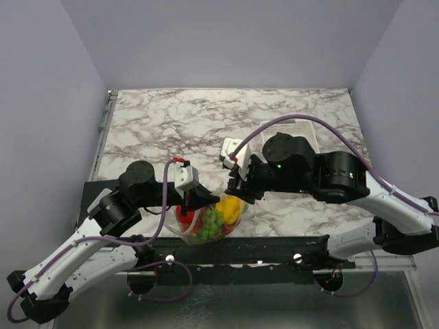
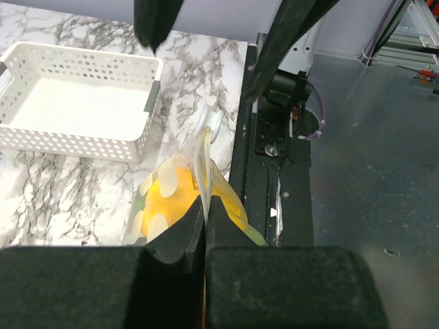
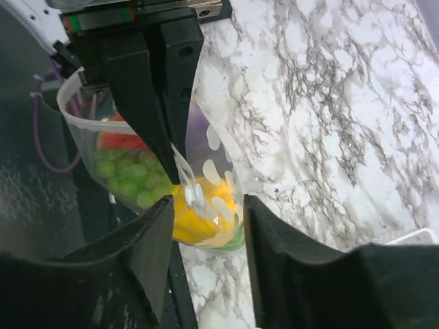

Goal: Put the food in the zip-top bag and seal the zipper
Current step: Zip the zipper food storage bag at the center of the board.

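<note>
Left gripper (image 2: 206,208) fingers pressed together, pinching the zipper (image 2: 204,154) at one end of the bag (image 1: 209,223) mouth. The strip stands upright out of the fingers. Right gripper (image 3: 209,205) spread wide, one finger on each side of the bag's upper edge; cannot tell if either touches it. Bag hangs above near edge of marble table (image 1: 171,123), between the two grippers, partly over the black base rail. Food is inside: lemon (image 3: 192,219), grapes (image 3: 127,175), watermelon (image 3: 120,140). In the right wrist view the mouth rim curves open behind the left gripper, not sealed there. White basket (image 2: 75,103) stands well apart on the table.
</note>
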You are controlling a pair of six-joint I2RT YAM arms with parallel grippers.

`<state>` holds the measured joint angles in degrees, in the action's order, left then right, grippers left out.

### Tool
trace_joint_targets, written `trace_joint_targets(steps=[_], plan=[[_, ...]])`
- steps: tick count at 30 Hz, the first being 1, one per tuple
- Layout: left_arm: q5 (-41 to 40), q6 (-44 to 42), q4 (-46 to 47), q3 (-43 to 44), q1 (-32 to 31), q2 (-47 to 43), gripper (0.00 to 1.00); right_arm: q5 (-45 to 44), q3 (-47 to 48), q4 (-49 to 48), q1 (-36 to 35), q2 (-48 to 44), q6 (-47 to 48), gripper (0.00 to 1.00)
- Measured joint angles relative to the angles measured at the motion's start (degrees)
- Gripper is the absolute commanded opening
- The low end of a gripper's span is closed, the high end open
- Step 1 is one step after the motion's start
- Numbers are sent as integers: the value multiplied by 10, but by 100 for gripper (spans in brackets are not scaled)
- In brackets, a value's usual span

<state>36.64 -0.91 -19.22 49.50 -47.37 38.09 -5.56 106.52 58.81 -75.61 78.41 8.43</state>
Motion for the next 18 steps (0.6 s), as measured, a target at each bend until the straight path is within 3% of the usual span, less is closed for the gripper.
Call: trace_joint_targets(steps=[8,18], plan=[[10,6,-4,0,0,1,0,36,-134,-105,0,-112,17,65],[63,23,-3,14,0,-3,0,84,-304,-229,0,-196,38,66]])
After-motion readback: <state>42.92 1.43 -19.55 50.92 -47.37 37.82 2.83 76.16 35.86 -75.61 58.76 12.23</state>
